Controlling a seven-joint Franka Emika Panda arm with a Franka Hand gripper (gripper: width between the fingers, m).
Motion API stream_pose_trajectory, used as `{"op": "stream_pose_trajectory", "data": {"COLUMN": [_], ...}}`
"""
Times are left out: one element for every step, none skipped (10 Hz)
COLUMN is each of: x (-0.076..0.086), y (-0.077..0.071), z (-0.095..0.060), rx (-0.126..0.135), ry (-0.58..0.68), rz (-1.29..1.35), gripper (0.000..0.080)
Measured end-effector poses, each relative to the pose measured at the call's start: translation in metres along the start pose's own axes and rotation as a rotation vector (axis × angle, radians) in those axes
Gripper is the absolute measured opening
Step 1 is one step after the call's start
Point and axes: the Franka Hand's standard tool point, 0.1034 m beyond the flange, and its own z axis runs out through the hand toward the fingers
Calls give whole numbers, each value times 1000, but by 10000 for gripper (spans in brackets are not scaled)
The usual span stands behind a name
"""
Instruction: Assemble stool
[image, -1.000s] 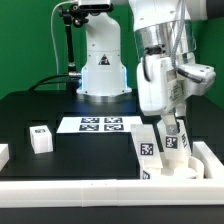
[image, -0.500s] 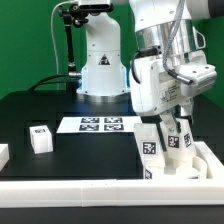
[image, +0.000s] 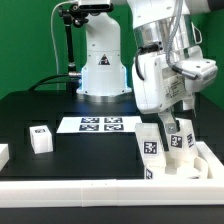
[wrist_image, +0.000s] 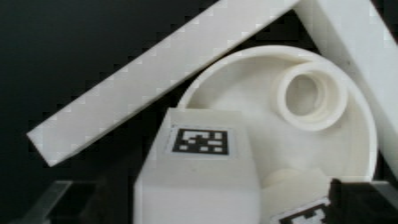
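- Starting at the exterior view's left, we find a loose leg (image: 40, 138) alone on the black table (image: 90, 152), with free room all around it.
- Mid-table, the marker board (image: 100, 124) lies flat, well apart from the parts.
- Rightward, the seat (wrist_image: 240, 85) is boxed into the corner of the white rail (image: 100, 188), with a front leg (image: 150, 152) standing in it.
- Our gripper (image: 178, 127) hangs over a second leg (image: 181, 145), its fingers (wrist_image: 54, 200) spread wide and clear of that leg's sides.

White seat disc (wrist_image: 240, 85); white leg (wrist_image: 214, 180) bearing a square black-and-white tag (wrist_image: 205, 142); black table (image: 30, 105); white marker board (image: 100, 124) printed with black-and-white square patterns.
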Motion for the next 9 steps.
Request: {"op": "stream_pose_trajectory", "data": {"x": [-3,-7,-9,-7,-7,-6,-7,-8,-8], "y": [-1,-3,-4,-3,-3,-3,-3,-4,-4], "z": [-5,-11,-13,-10,-10,-10,-11,-12,-13], "rx": [-1,8,13,9,9,7,-13,-15,-19], "ry": [-7,-18,-21,-16,-15,-14,-10,-11,-1], "rz": [-10,-13,-37,-61,-66,-149,-280,-376,-509], "gripper": [636,647,647,649,649,649,649,649,649]}}
